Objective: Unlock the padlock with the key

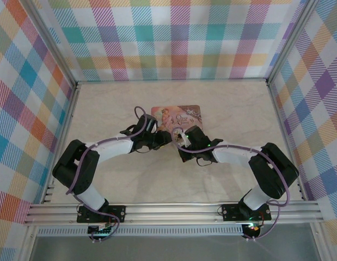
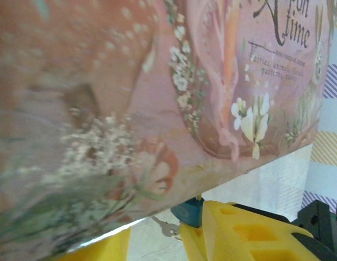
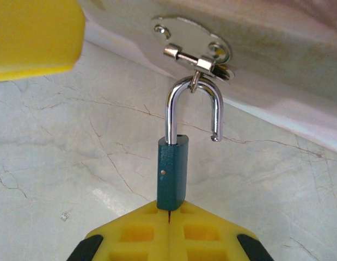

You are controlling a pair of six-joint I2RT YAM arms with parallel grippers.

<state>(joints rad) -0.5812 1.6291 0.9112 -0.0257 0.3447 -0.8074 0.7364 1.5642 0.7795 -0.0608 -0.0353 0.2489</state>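
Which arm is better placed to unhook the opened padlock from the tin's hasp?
Right. The right arm's fingers are shut on the padlock body, and its shackle hangs open in the hasp. The left finger is off to the side, apart from it.

Enclosed on three sides by pastel plaid walls. Floored with pale marbled bench, evenly lit. Edged in front by aluminium rails.

arms: two, the left arm and the right arm
pincers: two, the left pincer and the right pincer
padlock: one
key: one
pink tin: one
hasp plate: one
worktop: one
checked walls: three
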